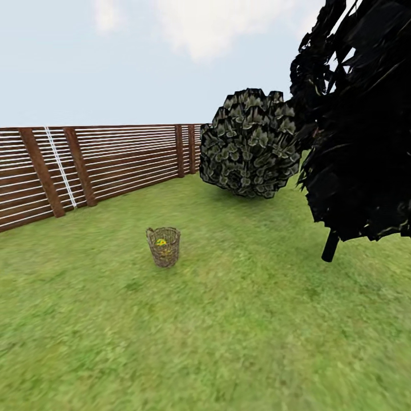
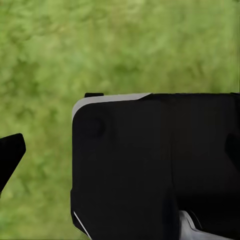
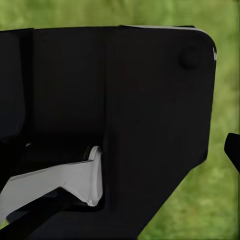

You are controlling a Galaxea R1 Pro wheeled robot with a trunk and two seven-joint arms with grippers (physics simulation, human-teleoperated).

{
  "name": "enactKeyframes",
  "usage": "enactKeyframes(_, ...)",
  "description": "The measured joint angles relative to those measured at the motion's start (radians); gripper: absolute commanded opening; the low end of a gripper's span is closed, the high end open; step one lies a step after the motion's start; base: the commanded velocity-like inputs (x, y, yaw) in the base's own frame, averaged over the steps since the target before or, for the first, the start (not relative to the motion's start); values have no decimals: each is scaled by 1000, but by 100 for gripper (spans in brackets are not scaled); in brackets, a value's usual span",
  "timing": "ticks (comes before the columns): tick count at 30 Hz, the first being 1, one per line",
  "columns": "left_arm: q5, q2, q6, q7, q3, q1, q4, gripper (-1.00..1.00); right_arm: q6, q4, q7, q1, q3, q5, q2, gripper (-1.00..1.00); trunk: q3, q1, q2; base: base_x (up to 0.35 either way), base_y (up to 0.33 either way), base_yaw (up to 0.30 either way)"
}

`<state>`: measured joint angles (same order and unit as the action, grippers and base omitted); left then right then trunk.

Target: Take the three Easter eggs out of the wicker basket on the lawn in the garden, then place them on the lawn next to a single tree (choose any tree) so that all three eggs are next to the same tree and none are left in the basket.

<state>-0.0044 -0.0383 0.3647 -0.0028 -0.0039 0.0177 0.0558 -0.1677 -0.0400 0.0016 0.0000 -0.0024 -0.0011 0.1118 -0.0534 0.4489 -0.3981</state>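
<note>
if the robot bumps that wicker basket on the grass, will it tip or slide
Probably tip rather than slide: the basket stands upright, taller than it is wide, narrowing toward its base. Its open weave suggests it is light, so a nudge near the rim could topple it. The lawn looks flat, and a yellow egg inside might roll out.

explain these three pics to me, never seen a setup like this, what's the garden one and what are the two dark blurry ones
These are simulator renders from a wheeled robot with two arms. The big picture comes from a camera on its head, looking across a garden: a lawn, a brown slatted wooden fence, a round leafy bush and a dark-trunked tree. On the grass stands a wicker basket with a yellow Easter egg visible inside; how many eggs it holds cannot be told from here.

The two dark pictures come from cameras on the left and right wrists. Each looks past a black part of the robot's own body down at grass. Whether each gripper is open or shut cannot be told.
</note>
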Motion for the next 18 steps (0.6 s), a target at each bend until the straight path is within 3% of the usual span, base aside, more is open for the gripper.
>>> enactKeyframes(18, 0, 0, 0, 0, 0, 0, 0, 100, 0, 4, 0, 0, -7, -4, 0, 100, 0, 0, 0, 292, 80, 1)
